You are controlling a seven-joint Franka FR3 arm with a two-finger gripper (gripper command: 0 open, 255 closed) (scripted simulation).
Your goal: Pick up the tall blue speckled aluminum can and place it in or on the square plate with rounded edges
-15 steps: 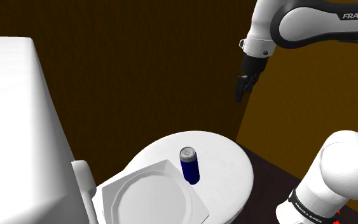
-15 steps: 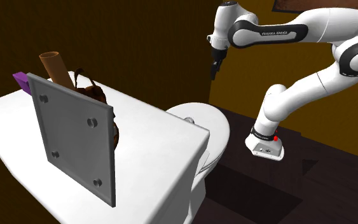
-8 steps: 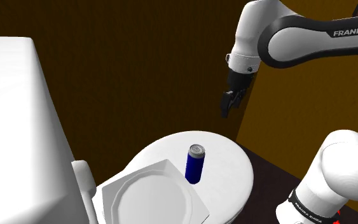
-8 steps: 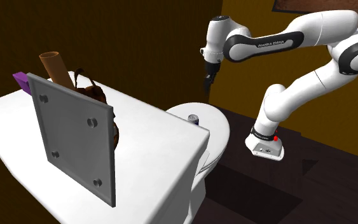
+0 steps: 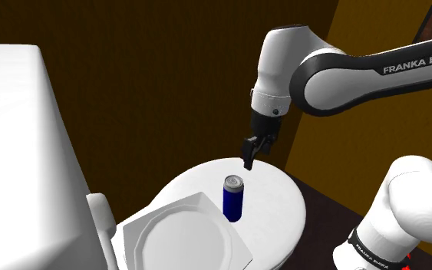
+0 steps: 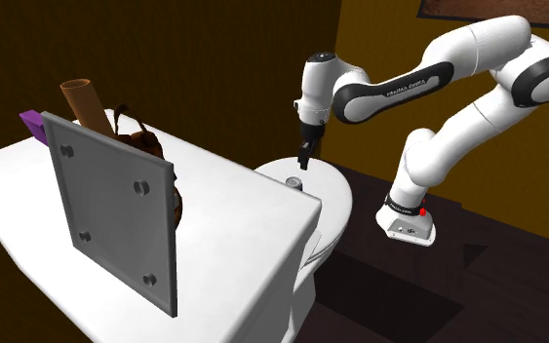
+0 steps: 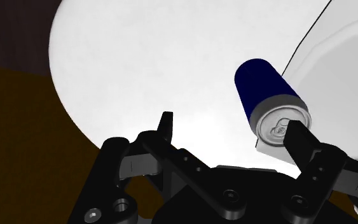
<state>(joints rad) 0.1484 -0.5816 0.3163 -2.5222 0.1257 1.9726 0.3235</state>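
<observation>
**Gripper moving down toward the can, nothing grabbed yet**

So the white arm has its long forearm link stretched out nearly level. The wrist then bends sharply so the black gripper points pretty much straight down. In the second exterior view you can see the whole arm arching up from its base and over, with the gripper hanging above the round white toilet lid.

The gripper's two fingers are spread wide apart with nothing gripped between them. You can see that plainly in the wrist view, gripper.

The can stands upright on the lid, below the gripper and slightly off to one side. Seen from the wrist, the can sits close to one finger rather than centred in the gap, and nothing touches it. It's tall and slim, with a deep blue side and a silver top with a pull tab. I can't make out any speckles.

The white square plate lies flat on the lid just past the can from the gripper, its rounded edge right beside the can's base.
</observation>
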